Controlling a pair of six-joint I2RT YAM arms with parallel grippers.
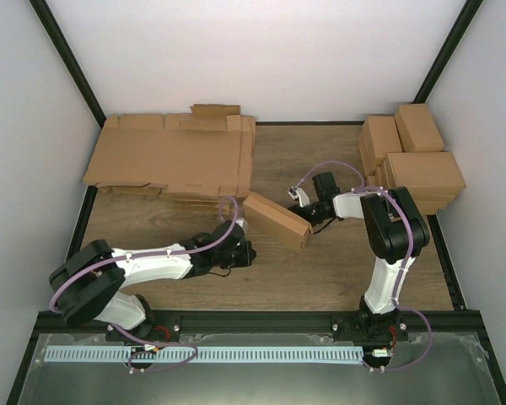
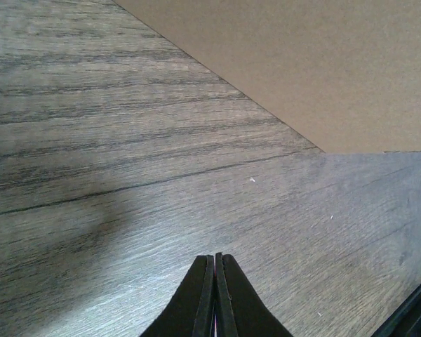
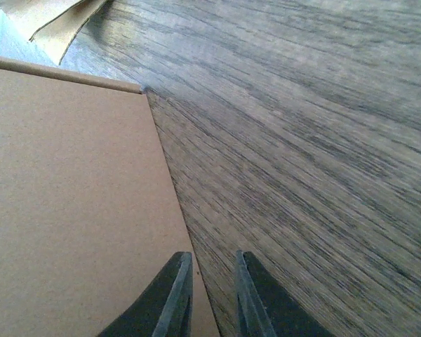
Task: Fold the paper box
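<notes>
Paper box (image 1: 277, 220) lies between both arms — left jaws pressed together.

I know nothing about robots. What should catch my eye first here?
A brown paper box lies in the middle of the wooden table between the robot's two hands: the left hand, shut, sits just short of it, the right hand at its right edge. A pile of flat cardboard sheets sits at the far left, and finished boxes are stacked at the far right.
</notes>
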